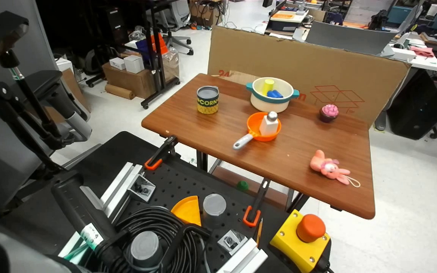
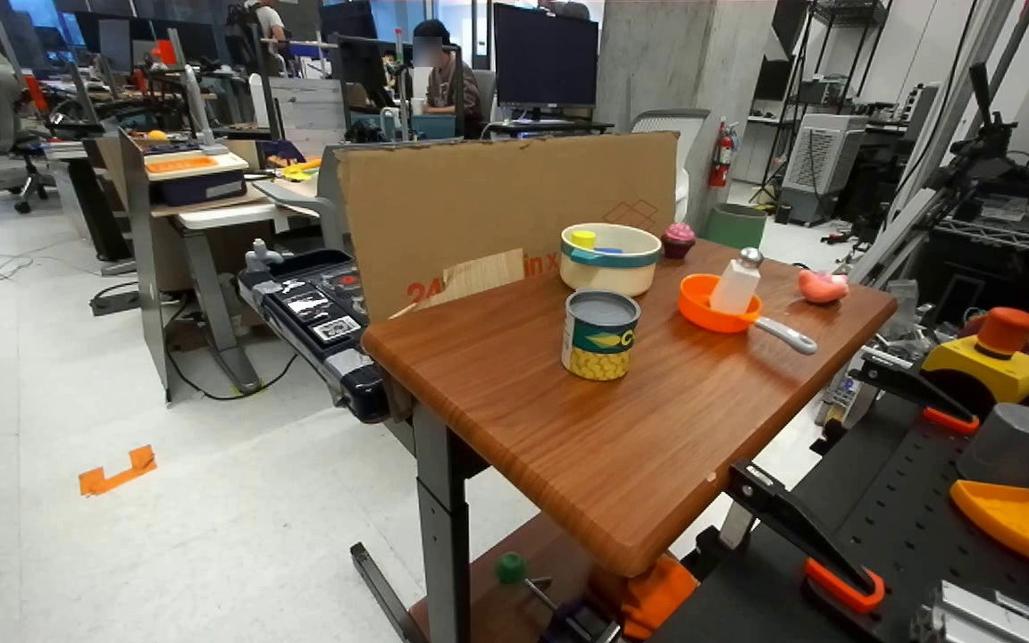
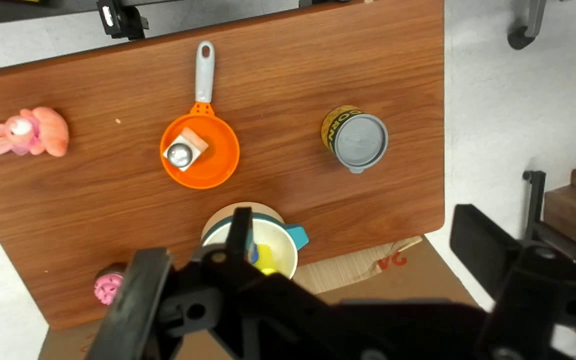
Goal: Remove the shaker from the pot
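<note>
Hovering above table (image 3: 273,110), gripper (image 3: 328,245) spread wide, well apart from shaker (image 3: 185,149)

On the desk (image 1: 290,167): corn can (image 1: 207,100) upright, grey lid, well apart from the cream bowl (image 1: 268,104). That one has a teal rim and teal handles; yellow cylinder (image 1: 268,86) and blue thing (image 1: 275,94) inside, can't tell what the blue one is. Cupcake (image 1: 329,113) upright, pink top, dark base, near the cardboard (image 1: 305,68) standing along one long edge, red print on it. Pink plush (image 1: 330,167) lying down, pale cord loop at one end. Just beside: black perforated board (image 1: 188,182) with black-and-orange clamps (image 1: 257,201), orange-yellow wedge tray (image 1: 189,210). Green ball-like thing (image 2: 510,568) lower down, beneath the top. Background in an exterior view: seated person (image 2: 456,85), face blurred; big dark monitor (image 2: 546,62); red extinguisher (image 2: 723,154); green bin (image 2: 736,226).
</note>
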Robot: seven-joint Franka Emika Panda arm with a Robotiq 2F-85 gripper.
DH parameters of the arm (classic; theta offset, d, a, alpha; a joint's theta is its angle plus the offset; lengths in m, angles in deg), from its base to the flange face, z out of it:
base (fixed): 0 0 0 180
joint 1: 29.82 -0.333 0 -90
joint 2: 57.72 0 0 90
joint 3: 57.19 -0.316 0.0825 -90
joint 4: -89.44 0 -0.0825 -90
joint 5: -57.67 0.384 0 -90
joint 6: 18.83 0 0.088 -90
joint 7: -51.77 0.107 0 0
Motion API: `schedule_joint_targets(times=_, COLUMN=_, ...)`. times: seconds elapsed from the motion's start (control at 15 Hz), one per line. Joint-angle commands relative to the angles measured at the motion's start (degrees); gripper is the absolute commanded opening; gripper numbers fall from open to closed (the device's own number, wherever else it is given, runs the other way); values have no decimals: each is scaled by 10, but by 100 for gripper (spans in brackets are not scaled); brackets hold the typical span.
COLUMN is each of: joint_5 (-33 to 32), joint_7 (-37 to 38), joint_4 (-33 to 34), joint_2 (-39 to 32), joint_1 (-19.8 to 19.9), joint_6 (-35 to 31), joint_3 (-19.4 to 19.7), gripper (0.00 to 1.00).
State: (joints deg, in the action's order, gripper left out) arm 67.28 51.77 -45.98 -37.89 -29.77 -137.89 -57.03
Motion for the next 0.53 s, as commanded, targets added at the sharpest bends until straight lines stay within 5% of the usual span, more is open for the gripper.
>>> schedule_joint_targets(times=0.0, joint_5=2, joint_7=35, joint_4=-49, joint_2=61, joint_1=11, joint_6=-23, joint_3=5, gripper=100)
schedule_joint_targets(times=0.47, joint_5=-4, joint_7=114, joint_4=-70, joint_2=97, joint_1=34, joint_6=-7, joint_3=0, gripper=100)
